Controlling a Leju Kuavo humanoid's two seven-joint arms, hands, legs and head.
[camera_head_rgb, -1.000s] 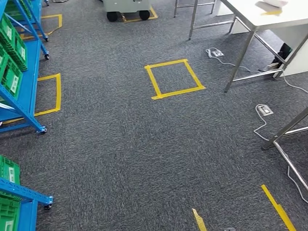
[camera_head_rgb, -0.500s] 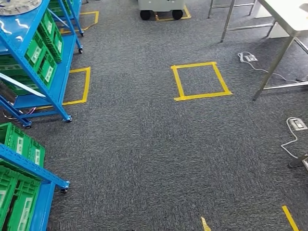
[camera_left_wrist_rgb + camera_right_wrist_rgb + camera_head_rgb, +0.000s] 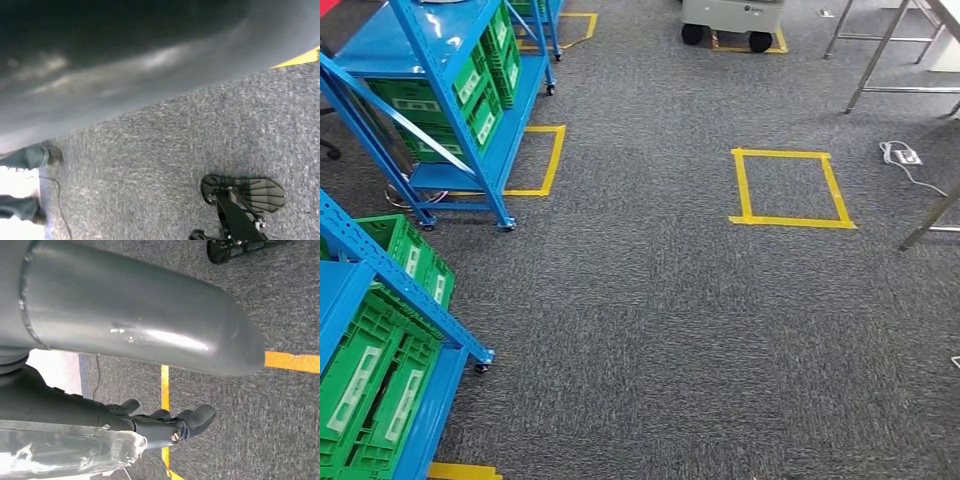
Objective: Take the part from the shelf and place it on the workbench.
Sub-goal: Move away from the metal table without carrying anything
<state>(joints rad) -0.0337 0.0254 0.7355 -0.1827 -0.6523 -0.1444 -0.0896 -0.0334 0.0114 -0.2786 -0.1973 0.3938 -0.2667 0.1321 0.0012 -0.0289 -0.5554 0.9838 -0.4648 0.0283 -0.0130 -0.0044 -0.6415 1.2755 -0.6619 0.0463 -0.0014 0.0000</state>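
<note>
Two blue shelf racks stand at the left of the head view. The near rack [image 3: 395, 290] holds green bins [image 3: 365, 380] low down. The far rack [image 3: 448, 90] carries more green bins [image 3: 482, 85] under its top board. Steel legs of the workbench [image 3: 875, 55] reach in at the top right. In the right wrist view my right hand [image 3: 162, 422] hangs over the carpet, its dark fingers [image 3: 196, 416] stretched out with nothing in them. A blurred grey part of my left hand [image 3: 113, 65] covers half the left wrist view, with its fingers hidden.
Grey carpet spreads between the racks and the bench, with a yellow tape square [image 3: 788, 221] in the middle. A wheeled grey cart [image 3: 731, 15] stands at the far end. A power strip [image 3: 903, 155] and cable lie near the bench legs. A person's legs [image 3: 26, 157] stand behind me.
The camera has turned to the left: the whole scene has slid right, the blue racks have come further into view and the workbench has nearly left the picture.
</note>
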